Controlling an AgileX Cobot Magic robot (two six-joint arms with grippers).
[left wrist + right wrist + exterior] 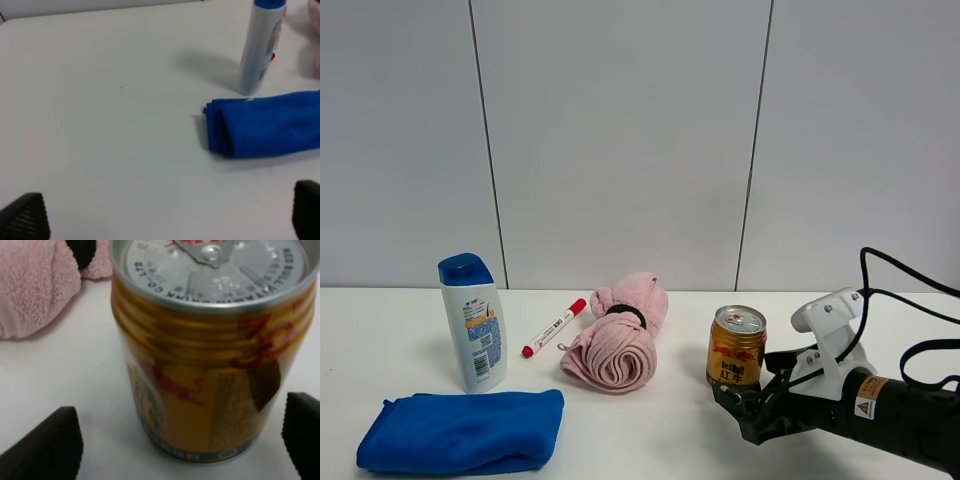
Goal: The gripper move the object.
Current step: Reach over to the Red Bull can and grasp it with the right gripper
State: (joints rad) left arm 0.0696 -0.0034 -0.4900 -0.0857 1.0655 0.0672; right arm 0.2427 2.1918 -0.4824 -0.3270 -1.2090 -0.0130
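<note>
The gold can [736, 347] with a red logo and silver pull-tab top stands upright on the white table, right of centre. My right gripper [752, 402] is open, low at the can's base on its near right side. In the right wrist view the can [200, 370] fills the frame and stands just beyond the two black fingertips [47, 447], which sit wide apart and do not touch it. My left gripper [165, 220] is open and empty, only its fingertips [25, 215] showing over bare table.
A white bottle with a blue cap [473, 322] stands at the left, a folded blue cloth [460, 430] in front of it. A red marker [553, 327] and a rolled pink towel [618, 335] lie just left of the can.
</note>
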